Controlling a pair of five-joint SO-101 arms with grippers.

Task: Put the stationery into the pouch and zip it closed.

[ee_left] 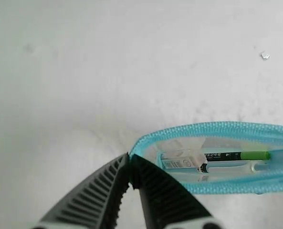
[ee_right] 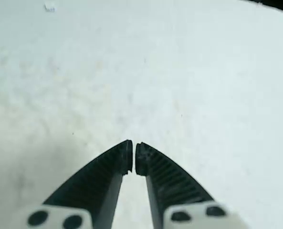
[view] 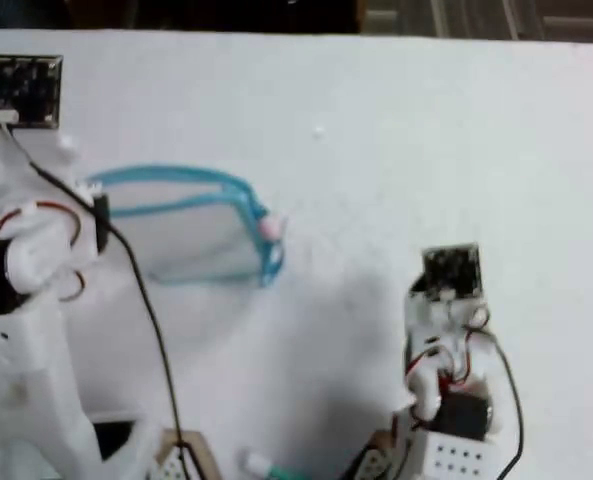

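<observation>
A clear pouch [view: 191, 240] with a blue zip band lies left of the table's middle. Its pink zip pull [view: 269, 228] sits at the end nearest the right arm. Through the pouch [ee_left: 227, 131] I see a black and green pen [ee_left: 232, 155] and a clear item [ee_left: 182, 160] inside. My left gripper [ee_left: 131, 164] is shut, its tips pinching the blue corner at the pouch's other end; it also shows at that end from above [view: 100, 218]. My right gripper [ee_right: 133, 157] is shut on nothing above bare table, its arm [view: 446, 310] well apart from the pouch.
A black square board [view: 21, 90] with a cable [view: 146, 300] is the camera on my left arm. A white and teal pen-like item [view: 266, 465] lies at the front edge between the arms' bases. A small speck [view: 319, 130] lies behind the pouch.
</observation>
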